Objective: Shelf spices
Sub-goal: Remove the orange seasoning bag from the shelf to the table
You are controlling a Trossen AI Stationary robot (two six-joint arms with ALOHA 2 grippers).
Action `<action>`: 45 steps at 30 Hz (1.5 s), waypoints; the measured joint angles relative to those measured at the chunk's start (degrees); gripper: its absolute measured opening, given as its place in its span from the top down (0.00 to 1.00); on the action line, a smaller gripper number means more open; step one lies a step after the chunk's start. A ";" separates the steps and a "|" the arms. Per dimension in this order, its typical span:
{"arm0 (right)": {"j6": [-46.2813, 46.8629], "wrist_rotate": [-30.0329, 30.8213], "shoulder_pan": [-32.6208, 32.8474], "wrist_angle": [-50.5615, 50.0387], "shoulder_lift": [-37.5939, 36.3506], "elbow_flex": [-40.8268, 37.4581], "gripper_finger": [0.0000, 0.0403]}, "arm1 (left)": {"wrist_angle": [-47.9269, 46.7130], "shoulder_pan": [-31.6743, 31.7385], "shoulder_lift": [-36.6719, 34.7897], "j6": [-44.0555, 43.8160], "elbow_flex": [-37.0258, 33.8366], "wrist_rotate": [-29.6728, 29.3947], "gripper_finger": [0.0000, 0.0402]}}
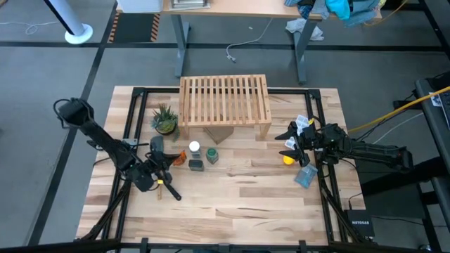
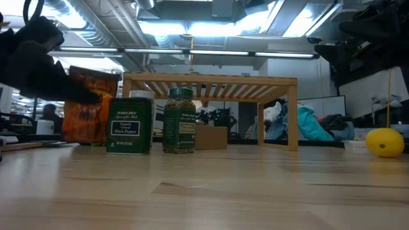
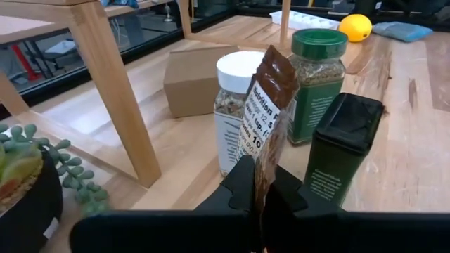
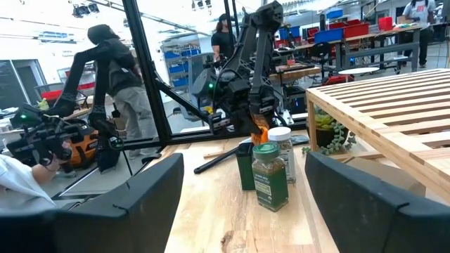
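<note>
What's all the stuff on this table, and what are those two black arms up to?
shelf: one, light wood, far middle of the table.
plant: one, green in a dark pot, by the shelf's left leg.
box: one, brown cardboard, under the shelf's front edge.
white-capped jar: one, in front of the shelf.
green-lidded jar: one, beside the white-capped jar.
tin: one, dark green, nearest the table's front.
pouch: one, orange-brown, pinched in the left gripper.
lemon: one, yellow, right side.
blue cloth: one, right side.
left gripper: shut on the pouch, left of the jars.
right gripper: open, empty, above the lemon.
</note>
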 joint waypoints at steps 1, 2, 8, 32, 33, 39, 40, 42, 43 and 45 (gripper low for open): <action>0.00 0.00 0.00 0.00 0.00 0.00 0.25 | 0.12 0.00 0.36 -0.72 0.02 0.00 1.00; 0.00 0.00 0.00 -0.05 0.00 0.00 0.25 | 0.09 0.00 0.67 -1.47 0.02 -0.02 1.00; 0.00 0.00 0.00 -1.78 0.00 0.00 0.25 | 0.05 0.00 2.50 -4.61 0.02 -0.02 1.00; 0.00 0.00 0.01 -2.32 0.02 0.00 0.25 | 3.14 0.95 3.47 0.21 0.05 6.46 0.86; 0.00 0.00 0.00 -2.30 0.02 0.00 0.25 | 3.11 1.27 3.45 0.17 0.05 6.81 0.85; 0.00 0.00 0.00 -2.32 0.02 0.00 0.25 | 3.09 3.13 3.45 0.42 0.05 7.93 0.73; 0.00 0.00 0.00 -2.34 0.02 0.00 0.25 | 3.09 3.48 3.45 0.41 0.05 7.93 0.71; 0.00 0.00 0.01 -2.32 0.02 0.00 0.25 | 3.24 4.09 3.45 0.41 0.05 7.93 0.67; 0.00 0.00 0.01 -2.32 0.02 0.00 0.25 | 3.56 4.39 3.45 0.43 0.05 7.93 0.65; 0.00 0.00 0.00 -2.32 0.02 0.00 0.25 | 4.78 4.88 3.45 0.71 0.05 7.91 0.61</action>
